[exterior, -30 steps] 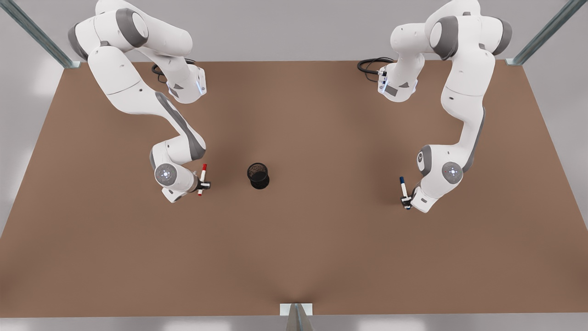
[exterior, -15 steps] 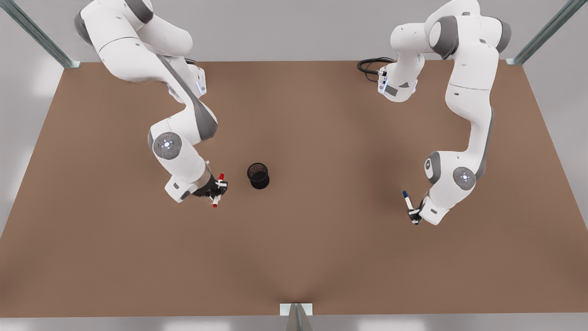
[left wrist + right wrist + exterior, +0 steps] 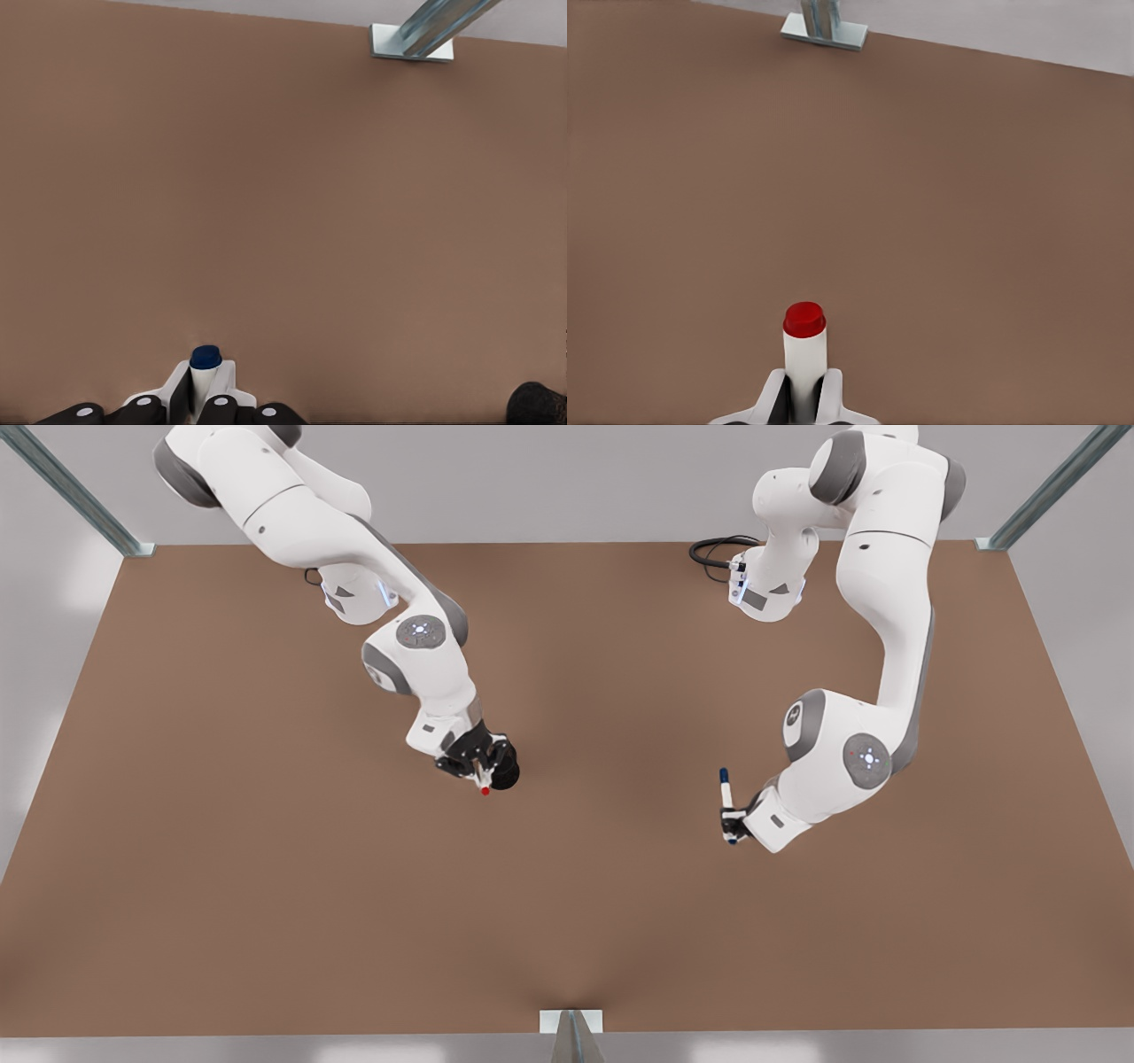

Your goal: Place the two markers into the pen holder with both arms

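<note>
A brown table (image 3: 266,921) is seen from above, with two white robot arms reaching in from the far edge.

On the front view's left, the right gripper (image 3: 479,764) is held directly over the black pen holder (image 3: 507,776), so that most of the cup is covered. The red marker (image 3: 483,782) is pinched between its fingers, close to upright, with a red end showing just at the holder. In the right wrist view the red marker (image 3: 804,352) is seen clamped between the pads, with bare table beyond it.

On the front view's right, well apart from the holder, the left gripper (image 3: 732,825) is closed around the blue marker (image 3: 726,795), which is carried clear of the table. In the left wrist view the blue marker (image 3: 205,367) is gripped the same way, and the pen holder (image 3: 537,405) is glimpsed at one edge.

The step in hand appears to be the placing of the red marker. Next, it would need to be lined up over the opening, lowered and released; whether its tip is already inside cannot be told. The blue marker would follow once the holder is vacated, as the right arm now occupies that space. Metal frame struts (image 3: 71,491) stand at the table corners, away from the work.
</note>
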### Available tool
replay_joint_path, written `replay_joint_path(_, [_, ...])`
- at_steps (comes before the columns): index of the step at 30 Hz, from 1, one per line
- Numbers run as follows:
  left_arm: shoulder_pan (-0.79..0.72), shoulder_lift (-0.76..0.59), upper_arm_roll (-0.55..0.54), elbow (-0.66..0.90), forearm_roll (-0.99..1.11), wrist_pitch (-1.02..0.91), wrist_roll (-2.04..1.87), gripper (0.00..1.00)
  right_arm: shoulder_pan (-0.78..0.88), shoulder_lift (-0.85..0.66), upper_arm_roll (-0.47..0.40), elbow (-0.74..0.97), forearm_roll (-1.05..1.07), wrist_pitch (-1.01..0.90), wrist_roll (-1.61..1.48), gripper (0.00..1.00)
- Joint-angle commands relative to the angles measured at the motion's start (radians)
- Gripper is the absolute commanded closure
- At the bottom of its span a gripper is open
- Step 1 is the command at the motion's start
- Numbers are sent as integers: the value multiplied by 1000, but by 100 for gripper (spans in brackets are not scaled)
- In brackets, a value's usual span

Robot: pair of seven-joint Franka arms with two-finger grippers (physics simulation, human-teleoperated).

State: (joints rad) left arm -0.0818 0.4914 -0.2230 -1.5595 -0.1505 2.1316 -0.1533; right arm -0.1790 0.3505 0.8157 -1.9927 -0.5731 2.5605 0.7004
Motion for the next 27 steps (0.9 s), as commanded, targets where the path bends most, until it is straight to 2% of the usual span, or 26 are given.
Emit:
replay_joint_path(1, [0,2,-4,1,-23,-55,40,79,-2,-4,3,-25,-148,150,473,79])
replay_joint_path(8, [2,24,-2,1,-21,-53,40,79,3,8,3,-84,-559,175,870,79])
replay_joint_path(12, [2,27,-2,1,-18,-53,41,79,23,30,5,-136,-884,168,1200,76])
replay_joint_path(13, [2,27,-2,1,-18,-53,41,79,35,39,3,-137,-978,162,1315,21])
replay_joint_path(14, [4,27,-2,1,-18,-53,41,79,36,42,3,-135,-1001,164,1343,0])
replay_joint_path(17, [4,30,-2,1,-17,-53,41,79,21,31,7,-118,-999,168,1318,0])
replay_joint_path(18, [4,30,-2,1,-18,-53,41,79,-17,30,37,-101,-970,167,1266,0])
replay_joint_path(20, [-22,30,-4,12,-20,-52,31,79,-59,33,83,38,-491,52,761,0])
replay_joint_path(21, [-44,19,-7,16,-15,-53,46,79,-59,35,91,173,-227,-113,437,0])
replay_joint_path(22, [-52,22,-87,61,-17,-52,46,79,-51,15,74,362,13,-383,119,0])
replay_joint_path(23, [-82,68,-119,117,-20,-6,55,79,90,-48,-145,425,202,-519,-57,0])
replay_joint_path(24, [-90,108,-157,165,-81,34,156,79,133,-94,-277,477,326,-631,-225,0])
replay_joint_path(25, [-93,125,-193,177,-175,131,294,79,297,-136,-585,492,498,-773,-413,0])
replay_joint_path(27, [-99,167,-263,182,-365,283,399,79,297,-124,-719,552,510,-950,-603,0])
